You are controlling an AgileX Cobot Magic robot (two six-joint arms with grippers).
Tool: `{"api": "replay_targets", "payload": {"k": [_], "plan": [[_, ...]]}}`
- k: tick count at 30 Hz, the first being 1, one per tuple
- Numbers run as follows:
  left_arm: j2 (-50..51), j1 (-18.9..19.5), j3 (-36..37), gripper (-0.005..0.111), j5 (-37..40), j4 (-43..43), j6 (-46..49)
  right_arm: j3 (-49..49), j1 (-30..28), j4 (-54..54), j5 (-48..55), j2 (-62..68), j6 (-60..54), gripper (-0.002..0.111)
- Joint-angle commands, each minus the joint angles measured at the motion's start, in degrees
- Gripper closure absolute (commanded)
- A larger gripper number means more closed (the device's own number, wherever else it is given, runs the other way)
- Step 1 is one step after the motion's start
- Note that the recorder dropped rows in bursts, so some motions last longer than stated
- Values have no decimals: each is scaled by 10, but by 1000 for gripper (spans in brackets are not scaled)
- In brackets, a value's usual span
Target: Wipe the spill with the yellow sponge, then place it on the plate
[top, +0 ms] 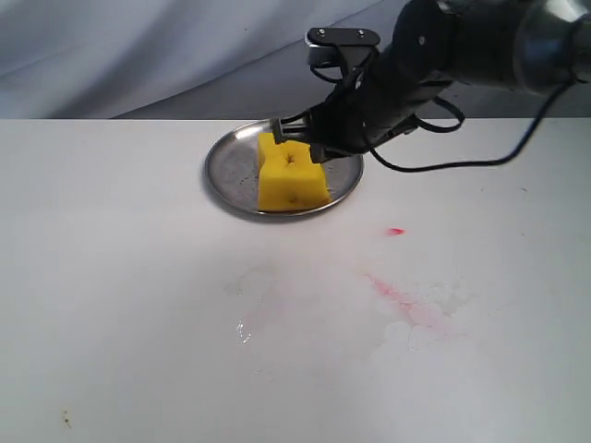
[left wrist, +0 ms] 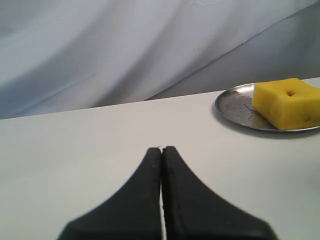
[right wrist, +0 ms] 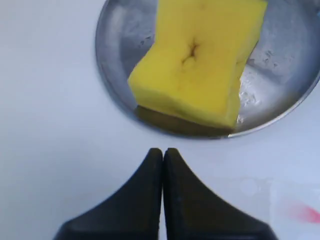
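As my right fingers (right wrist: 162,150) stand: pressed flat together and holding nothing, their tips over bare bench (top: 111,277) just outside the plate's (top: 233,168) rim.
Yellow sponge (top: 291,175): lying on the plate, apart from my right fingers, which point toward it. Its top face shows a dark pinched crease and small dimples.
Plate: round, silver and scratched, with wet specks beside the sponge.
Left fingers (left wrist: 162,148): closed tip to tip and empty, high over the bench, well apart from the plate, which sits off to one side of them.
Spill (top: 251,280): only a faint pale wet trace on the bench, on the camera's side of the plate; its outline is hard to make out.
Pink smear (top: 406,300): on the bench, also on the camera's side of the plate, with a small red dot (top: 395,231) between smear and plate.
Hidden or cut off: in the exterior view my right arm covers the plate's far rim and my fingertips blur into it. My left arm lies outside that view.
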Motion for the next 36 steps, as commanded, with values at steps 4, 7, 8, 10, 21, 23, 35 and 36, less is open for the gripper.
{"api": "replay_targets", "payload": {"k": [4, 7, 8, 10, 21, 23, 35, 36], "plan": [[-2, 1, -2, 107, -4, 0, -5, 234, 16, -1, -131, -173, -10, 108], [-2, 1, -2, 107, -4, 0, -5, 312, 16, -1, -169, -228, -4, 108], [-2, 1, -2, 107, -4, 0, -5, 333, 16, 4, -180, -244, -3, 108], [-2, 1, -2, 107, -4, 0, -5, 385, 16, 17, -204, -282, -3, 108], [-2, 1, -2, 107, -4, 0, -5, 623, 16, 43, -283, -517, -3, 108], [-2, 1, -2, 107, -4, 0, -5, 655, 15, 50, -291, -565, -3, 108], [-2, 1, -2, 107, -4, 0, -5, 871, -97, 15, -457, -829, -1, 108], [-2, 1, -2, 107, -4, 0, -5, 871, -113, -1, -456, -852, 4, 108]]}}
